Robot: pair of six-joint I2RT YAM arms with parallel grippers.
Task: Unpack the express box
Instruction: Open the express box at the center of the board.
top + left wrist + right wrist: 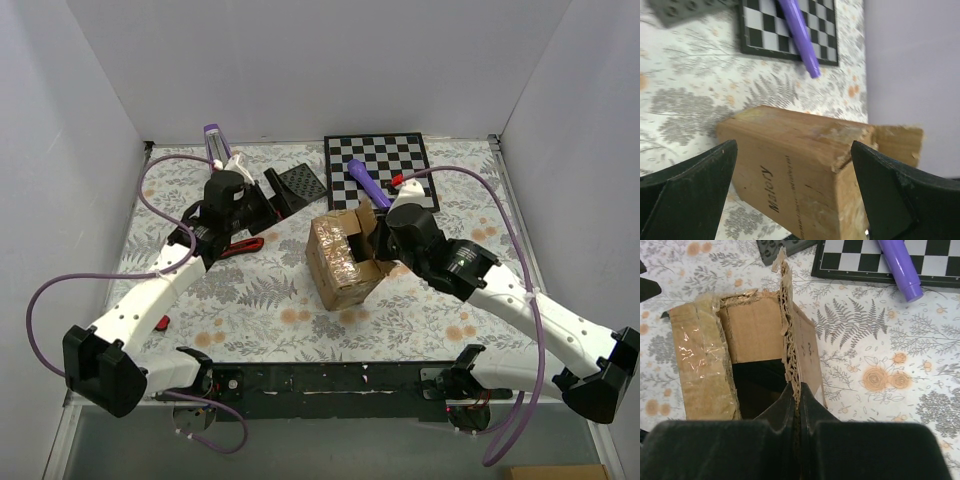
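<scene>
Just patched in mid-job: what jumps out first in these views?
The small brown cardboard express box sits mid-table, its top torn open, glossy tape on one flap. The right tool is shut on its upright torn flap. Behind it, a purple plastic cylinder lies across the black-and-white chessboard.

Showed brown express box (340,262), black-and-white checked chessboard (402,157), purple cylinder (362,180). Also showed white tablecloth (260,300) printed with grey ferns and orange blossoms.

Express box (705,365) mouth open; flap (789,340) seemingly crowds it.
</scene>
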